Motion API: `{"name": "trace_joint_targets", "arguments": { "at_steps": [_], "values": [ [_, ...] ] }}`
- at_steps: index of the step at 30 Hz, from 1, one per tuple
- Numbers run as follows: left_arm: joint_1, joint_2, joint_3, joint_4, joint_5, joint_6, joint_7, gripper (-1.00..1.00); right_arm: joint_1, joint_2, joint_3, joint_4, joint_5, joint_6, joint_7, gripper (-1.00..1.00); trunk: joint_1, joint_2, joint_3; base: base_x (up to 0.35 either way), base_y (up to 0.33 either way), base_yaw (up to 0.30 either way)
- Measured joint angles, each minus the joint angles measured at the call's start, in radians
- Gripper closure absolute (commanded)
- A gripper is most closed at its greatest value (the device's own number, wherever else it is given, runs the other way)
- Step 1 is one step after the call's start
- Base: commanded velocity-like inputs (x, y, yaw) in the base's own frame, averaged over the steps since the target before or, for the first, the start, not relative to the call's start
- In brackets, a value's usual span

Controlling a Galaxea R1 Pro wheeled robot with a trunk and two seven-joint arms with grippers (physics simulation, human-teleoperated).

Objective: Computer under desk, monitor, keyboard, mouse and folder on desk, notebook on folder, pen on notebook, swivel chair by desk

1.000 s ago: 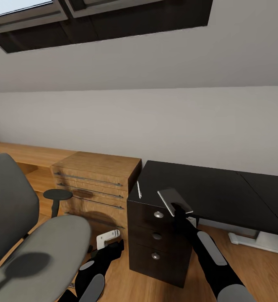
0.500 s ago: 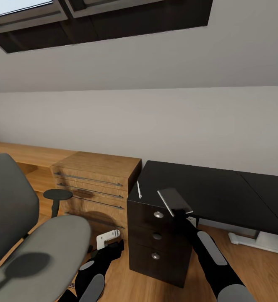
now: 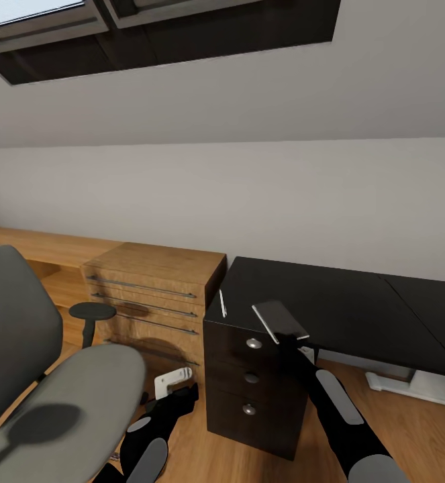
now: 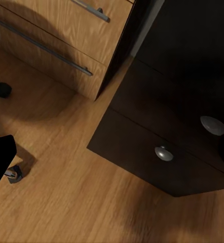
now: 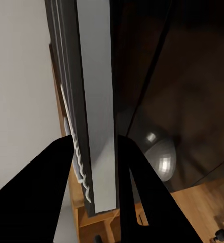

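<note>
The desk point(image 3: 356, 308) stood against the back wall, its drawer unit point(image 3: 249, 382) at its left end. Left of that, a narrow gap away, was a low wooden cabinet point(image 3: 152, 295). The swivel chair point(image 3: 41, 376) sat in front of the cabinet, further left. The pen point(image 3: 223, 303) lay on the desk's left edge, with the notebook point(image 3: 280, 321) just right of it, over the front corner.

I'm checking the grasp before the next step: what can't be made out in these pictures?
Left tool: head view, too small and dark to tell open or shut.
Notebook: its cover, edge-on in the right wrist view, clamped in the right tool.
Desk: right end cut off by the head view's edge.
Swivel chair: base hidden under its seat, head view.
</note>
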Motion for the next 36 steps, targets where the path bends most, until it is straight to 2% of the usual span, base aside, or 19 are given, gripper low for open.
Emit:
{"name": "trace_joint_targets", "arguments": {
  "at_steps": [5, 12, 22, 28, 36],
  "values": [
    [0.000, 0.000, 0.000, 0.000, 0.000, 0.000, 0.000, -1.00, 0.000, 0.001, 0.000, -0.002, 0.000, -0.004, 0.002, 1.00, 0.000, 0.000, 0.000, 0.000, 0.000, 0.000],
    [0.000, -0.001, 0.000, 0.001, -0.001, 0.000, 0.001, -1.00, 0.001, 0.001, 0.000, -0.013, 0.000, -0.005, 0.042, 1.00, -0.027, 0.049, 0.022, 0.000, 0.000, 0.000],
    [0.000, -0.002, -0.001, 0.003, -0.001, -0.001, 0.002, -1.00, 0.007, 0.001, 0.001, -0.102, 0.000, -0.007, 0.048, 1.00, -0.065, 0.119, 0.053, 0.000, 0.000, 0.000],
    [0.000, -0.003, -0.002, 0.007, -0.001, -0.002, 0.002, -1.00, 0.008, 0.001, 0.000, -0.116, 0.000, -0.008, 0.046, 1.00, -0.088, 0.161, 0.072, 0.000, 0.000, 0.000],
    [0.000, -0.002, -0.043, 0.026, -0.002, -0.004, 0.002, -1.00, 0.009, -0.001, -0.002, -0.146, 0.002, -0.010, 0.041, 1.00, -0.088, 0.161, 0.072, 0.000, 0.000, -0.155]
  ]
}}
